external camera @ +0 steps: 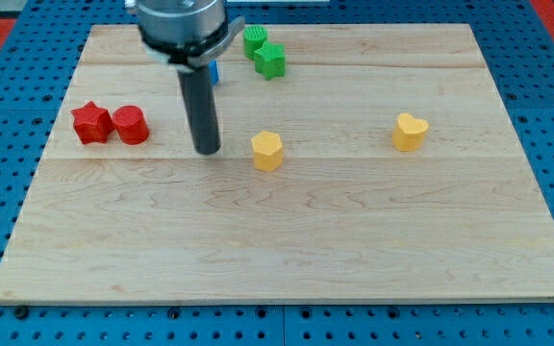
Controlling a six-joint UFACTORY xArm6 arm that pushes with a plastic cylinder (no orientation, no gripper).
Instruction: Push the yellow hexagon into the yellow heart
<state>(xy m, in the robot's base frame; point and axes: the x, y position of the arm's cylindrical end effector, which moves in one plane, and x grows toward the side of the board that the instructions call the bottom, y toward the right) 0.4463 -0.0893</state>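
- The yellow hexagon sits near the middle of the tabletop, slightly toward the view's left, and lies free with nothing touching it.
- The yellow heart lies well apart from it, toward the view's right and a little nearer the view's top; bare wood runs between the two.
- My tip rests on the wood just beside the hexagon, on the view's left, with a narrow gap showing between them.
- There is no pincer on this arm, only the dark rod, so nothing is spread, pressed together or pinching.
- Judged from this, the push has hardly begun: the whole span to the heart is left, though the tip stands on the correct side to drive the hexagon rightward.
- Farther out, a red star and a red cylinder touch near the view's left edge; two green blocks sit at the view's top; a blue block peeks from behind the rod.
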